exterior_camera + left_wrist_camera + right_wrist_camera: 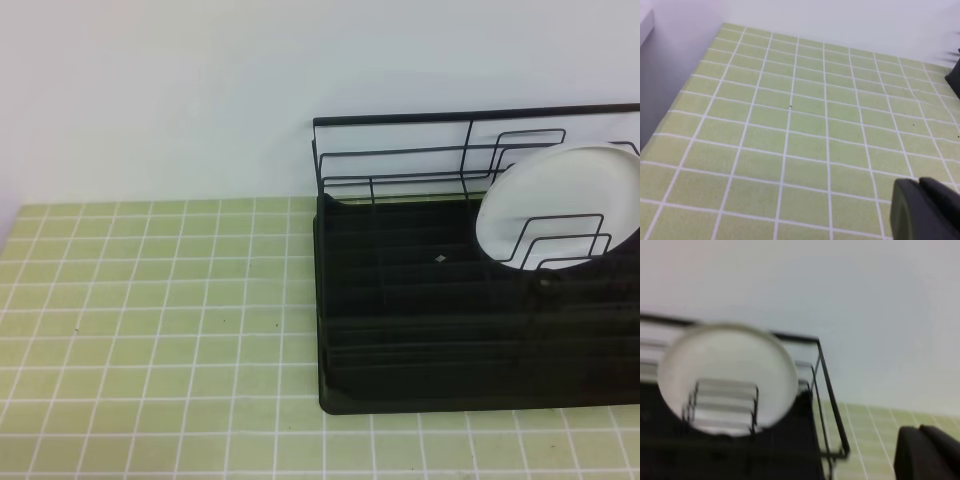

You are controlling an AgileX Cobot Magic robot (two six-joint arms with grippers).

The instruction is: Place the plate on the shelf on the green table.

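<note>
Nearest us in the high view lies the green tiled counter (150, 330), bare on the left. Beyond it to the right sits the black rack (420, 340), and at its far right the white plate (560, 205) stands tilted on edge among the wire dividers, leaning toward the back rail. No gripper touches it; none shows in the high view at all.

The left gripper (927, 210) appears only as a dark shape at the near right corner of its own wrist view, closed and empty, hovering over plain tiles. The right gripper (927, 452) sits likewise in the near right corner of its view, closed and holding nothing, well apart from the plate.

We judge the placing still to be done, so the step in hand is reaching for the plate. To do that well, we would keep both arms from striking the wire rail and dividers, since a knock there could tip the leaning plate.

The right wrist view, though blurred, shows the plate's face behind the dividers and the rack's right end corner, which the high view cuts off. The left wrist view shows the counter's left edge and only a sliver of the rack.
</note>
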